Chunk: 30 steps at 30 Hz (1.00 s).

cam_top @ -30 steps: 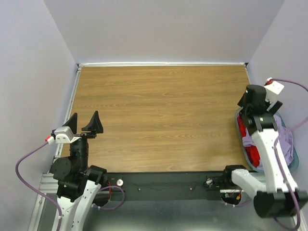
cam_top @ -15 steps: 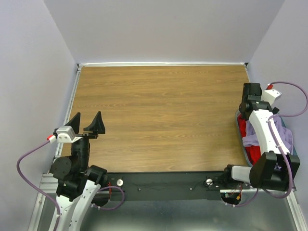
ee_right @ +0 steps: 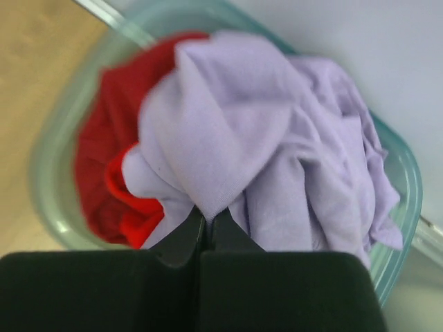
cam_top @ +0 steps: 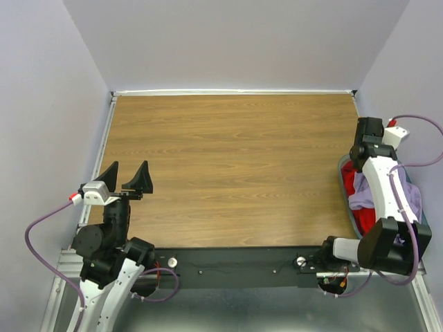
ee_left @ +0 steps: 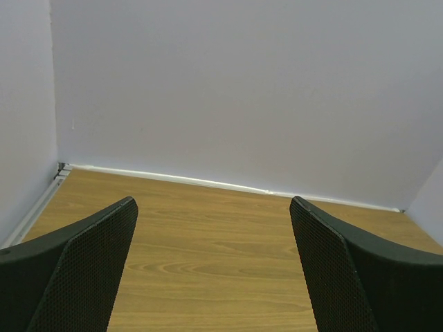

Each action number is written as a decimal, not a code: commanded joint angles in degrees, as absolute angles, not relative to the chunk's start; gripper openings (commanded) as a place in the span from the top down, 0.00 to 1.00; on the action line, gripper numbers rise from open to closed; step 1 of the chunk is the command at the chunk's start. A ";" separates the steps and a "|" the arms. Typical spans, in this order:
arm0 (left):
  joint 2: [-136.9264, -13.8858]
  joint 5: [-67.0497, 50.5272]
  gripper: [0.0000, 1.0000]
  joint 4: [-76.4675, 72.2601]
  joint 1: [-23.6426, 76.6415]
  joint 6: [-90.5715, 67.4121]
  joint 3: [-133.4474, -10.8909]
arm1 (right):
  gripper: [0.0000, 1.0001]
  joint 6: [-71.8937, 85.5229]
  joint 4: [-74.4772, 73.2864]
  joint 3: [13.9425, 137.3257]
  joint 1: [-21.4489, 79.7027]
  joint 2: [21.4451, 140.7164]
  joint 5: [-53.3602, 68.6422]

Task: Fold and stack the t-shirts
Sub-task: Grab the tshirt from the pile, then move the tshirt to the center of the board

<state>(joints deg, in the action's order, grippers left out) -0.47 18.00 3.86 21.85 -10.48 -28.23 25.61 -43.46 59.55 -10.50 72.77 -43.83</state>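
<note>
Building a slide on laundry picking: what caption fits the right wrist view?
Right gripper shut on the lavender t-shirt, heaped over the red t-shirt inside the teal basket.

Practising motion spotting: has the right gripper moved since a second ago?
Yes: the right gripper moved down, lower into the basket.

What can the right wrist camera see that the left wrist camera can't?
Only the right wrist view shows the lavender t-shirt and the red t-shirt bunched in the teal basket, with the right gripper shut, pinching a fold of the lavender one. Only the left wrist view shows the left gripper wide open, nothing between its fingers, and the white strip at the far edge. Both show some of the wooden table and a pale wall.
</note>
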 commanded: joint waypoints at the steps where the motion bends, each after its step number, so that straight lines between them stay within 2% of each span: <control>1: 6.42 18.54 0.01 2.29 22.59 -9.84 -27.42 | 1.00 20.14 -44.82 68.97 -10.72 68.38 -38.26; 8: 4.92 17.84 0.02 2.11 22.68 -9.76 -27.51 | 1.00 17.05 -53.43 94.11 -9.84 74.70 -25.06; 11: 3.87 17.49 0.02 2.11 22.76 -9.67 -27.68 | 0.99 17.84 -55.10 105.51 -4.51 79.70 -21.62; 16: 1.94 16.79 0.02 2.37 22.76 -9.58 -27.86 | 1.00 19.86 -55.81 113.19 5.96 86.91 -19.97; 25: -2.37 16.61 0.02 3.25 22.68 -10.28 -28.56 | 1.00 28.64 -41.41 103.37 20.38 92.80 -14.60; 30: -4.30 16.44 0.02 3.16 22.68 -10.90 -28.74 | 0.99 31.37 -36.12 103.89 30.92 104.13 -11.96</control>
<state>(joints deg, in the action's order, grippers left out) -2.96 17.34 3.11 22.52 -10.39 -28.21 27.38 -44.51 103.02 24.93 97.36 -16.88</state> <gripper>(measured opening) 0.986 0.015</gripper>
